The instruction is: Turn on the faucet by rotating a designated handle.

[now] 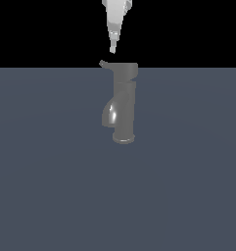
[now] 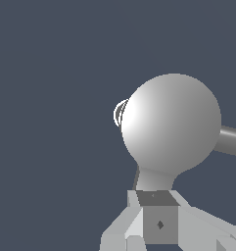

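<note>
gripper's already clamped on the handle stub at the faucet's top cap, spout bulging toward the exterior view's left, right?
Not quite. In the exterior view the gripper hangs just above the handle with a visible gap, not clamped on it. The rest holds: the handle sticks out from the top cap of the faucet, and the spout bulges toward the exterior view's left.

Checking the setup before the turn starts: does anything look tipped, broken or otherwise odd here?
Nothing stands out. The faucet stands upright on the floor, its handle sticking out of the top cap, looking intact. The gripper hangs just above the handle, apart from it.
</note>
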Tool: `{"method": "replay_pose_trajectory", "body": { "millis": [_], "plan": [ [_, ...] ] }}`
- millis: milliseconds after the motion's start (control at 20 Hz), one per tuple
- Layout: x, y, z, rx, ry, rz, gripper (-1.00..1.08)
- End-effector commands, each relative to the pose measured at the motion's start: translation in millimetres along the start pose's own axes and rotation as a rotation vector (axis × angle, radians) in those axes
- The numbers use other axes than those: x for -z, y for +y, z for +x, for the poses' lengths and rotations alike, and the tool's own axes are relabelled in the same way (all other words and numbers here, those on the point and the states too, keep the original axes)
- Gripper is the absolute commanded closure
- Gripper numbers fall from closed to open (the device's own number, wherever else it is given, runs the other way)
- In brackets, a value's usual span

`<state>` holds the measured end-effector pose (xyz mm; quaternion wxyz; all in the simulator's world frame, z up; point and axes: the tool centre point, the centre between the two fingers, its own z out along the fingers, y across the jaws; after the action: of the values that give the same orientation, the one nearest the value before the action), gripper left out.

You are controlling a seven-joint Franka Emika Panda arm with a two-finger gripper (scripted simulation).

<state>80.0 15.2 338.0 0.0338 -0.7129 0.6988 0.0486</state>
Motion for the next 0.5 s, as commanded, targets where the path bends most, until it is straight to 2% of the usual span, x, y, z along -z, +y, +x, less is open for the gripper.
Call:
{"method": "replay_pose_trajectory", "body": {
  "millis": [0,450],
  "plan": [
    [-10,-11,-1,-0.062,0.026,0.004,1.08],
    [-35,-37,-6,-0.201,0.094,0.025,1.08]
  ]
}}
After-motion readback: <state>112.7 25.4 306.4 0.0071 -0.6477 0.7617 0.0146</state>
